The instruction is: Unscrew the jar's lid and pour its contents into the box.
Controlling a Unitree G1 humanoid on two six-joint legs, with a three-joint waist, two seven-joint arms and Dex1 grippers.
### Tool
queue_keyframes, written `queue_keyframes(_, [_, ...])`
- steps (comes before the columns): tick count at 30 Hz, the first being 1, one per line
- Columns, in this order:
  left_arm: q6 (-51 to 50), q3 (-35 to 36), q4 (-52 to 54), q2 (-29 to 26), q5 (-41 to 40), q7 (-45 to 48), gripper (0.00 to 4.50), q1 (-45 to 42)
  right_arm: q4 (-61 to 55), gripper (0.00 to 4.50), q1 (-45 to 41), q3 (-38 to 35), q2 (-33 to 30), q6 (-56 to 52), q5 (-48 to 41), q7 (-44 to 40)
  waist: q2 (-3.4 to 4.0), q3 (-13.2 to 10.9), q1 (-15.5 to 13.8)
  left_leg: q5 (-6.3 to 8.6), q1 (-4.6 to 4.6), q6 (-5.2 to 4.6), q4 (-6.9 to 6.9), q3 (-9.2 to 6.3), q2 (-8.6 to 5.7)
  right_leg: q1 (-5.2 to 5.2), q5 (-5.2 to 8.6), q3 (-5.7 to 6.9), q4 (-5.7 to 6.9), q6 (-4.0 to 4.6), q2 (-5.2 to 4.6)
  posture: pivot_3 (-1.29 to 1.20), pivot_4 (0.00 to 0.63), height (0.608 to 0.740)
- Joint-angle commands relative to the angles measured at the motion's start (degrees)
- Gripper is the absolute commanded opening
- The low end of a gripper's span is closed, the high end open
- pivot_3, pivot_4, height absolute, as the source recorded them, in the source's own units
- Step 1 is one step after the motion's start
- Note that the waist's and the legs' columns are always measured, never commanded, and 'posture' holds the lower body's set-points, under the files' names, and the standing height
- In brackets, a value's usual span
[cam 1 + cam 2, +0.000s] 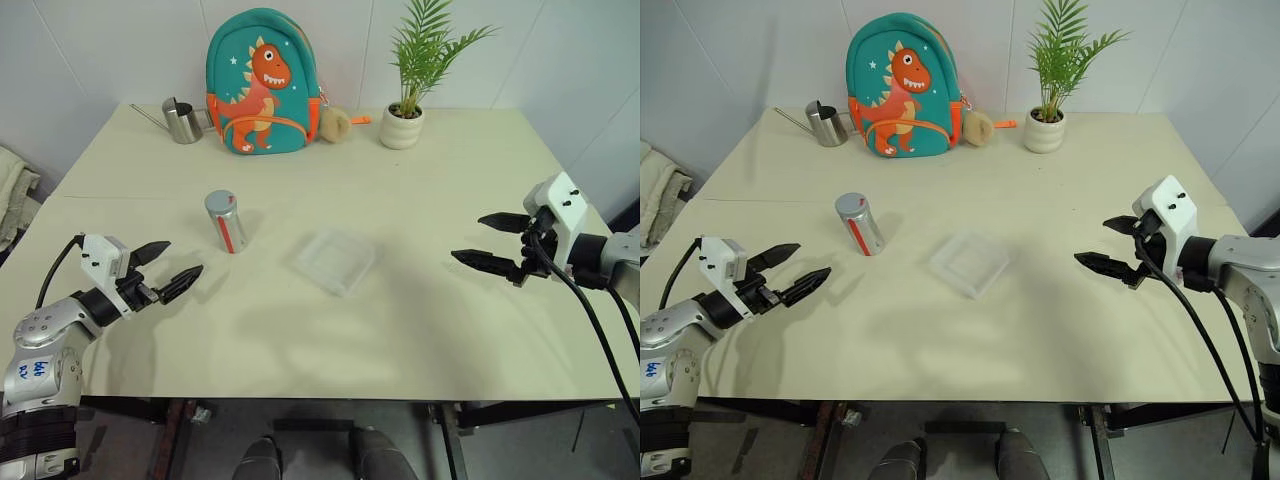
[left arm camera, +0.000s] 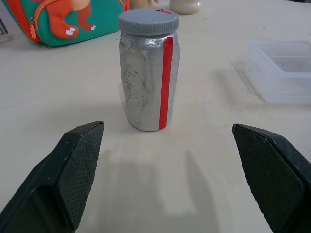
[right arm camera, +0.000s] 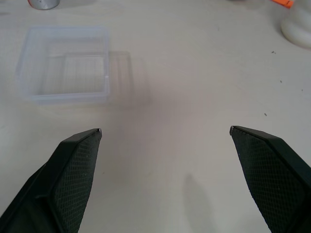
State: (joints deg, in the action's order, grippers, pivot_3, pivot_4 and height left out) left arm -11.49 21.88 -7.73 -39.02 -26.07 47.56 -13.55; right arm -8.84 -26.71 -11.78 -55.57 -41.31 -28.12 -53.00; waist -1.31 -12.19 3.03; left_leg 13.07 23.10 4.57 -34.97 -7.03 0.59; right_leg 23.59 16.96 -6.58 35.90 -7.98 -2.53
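Note:
The silver jar (image 1: 229, 224) with a red stripe stands upright on the table, left of centre, with its grey lid (image 2: 148, 21) screwed on. Its contents are hidden inside. The clear plastic box (image 1: 335, 260) lies flat at the table's middle, to the right of the jar. My left gripper (image 1: 168, 268) hovers open near the left front edge, pointing at the jar from a short distance, with nothing between its fingers (image 2: 80, 170). My right gripper (image 1: 492, 242) is open and empty at the right side, aimed toward the box (image 3: 65, 65).
At the back of the table stand a teal dinosaur backpack (image 1: 260, 85), a steel watering can with a long spout (image 1: 181, 121) to its left, and a potted plant (image 1: 404, 120) to its right. A small tan toy (image 1: 335, 123) leans by the backpack.

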Motion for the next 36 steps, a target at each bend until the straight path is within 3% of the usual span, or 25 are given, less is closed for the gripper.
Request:
queue_keyframes(1, [1.28,1.40,-0.25,-0.66,-0.65,0.19,4.50,-0.76,-0.51,4.46,-1.66,-2.01,-0.58,1.06,-0.09,0.66,0.00,0.00,0.01,0.00,0.00,0.00,0.00,0.00,0.00,0.00,0.00,0.00,0.00,0.00,0.00,0.00,0.150,0.740])
queue_keyframes(15, [1.22,1.16,0.86,1.71,-1.06,-3.79,4.50,-3.19,-2.07,4.46,-3.59,-0.33,3.10,3.32,-2.68,-0.89,0.00,0.00,-0.09,0.00,0.01,0.00,0.00,0.00,-0.01,0.00,-0.03,-0.01,-0.01,-0.06,-0.01,0.00,0.150,0.740])
queue_keyframes(27, [-6.60,-5.35,15.92,14.40,2.40,-22.10,4.50,-1.79,-0.70,4.46,-5.30,5.30,3.38,2.98,-3.36,-7.15,0.00,0.00,-0.45,0.00,0.01,0.00,-0.14,-0.01,-0.03,-0.06,-0.10,-0.03,0.01,-0.18,-0.01,0.00,0.150,0.740])
queue_keyframes(36, [-10.33,-8.50,19.36,20.91,7.60,-35.30,4.50,-2.78,0.94,4.46,-6.47,6.69,3.69,3.99,-2.03,-8.19,0.00,0.00,-0.95,0.00,0.01,0.01,-0.17,0.00,-0.04,-0.07,-0.12,-0.05,0.00,-0.20,0.03,0.00,0.150,0.740])
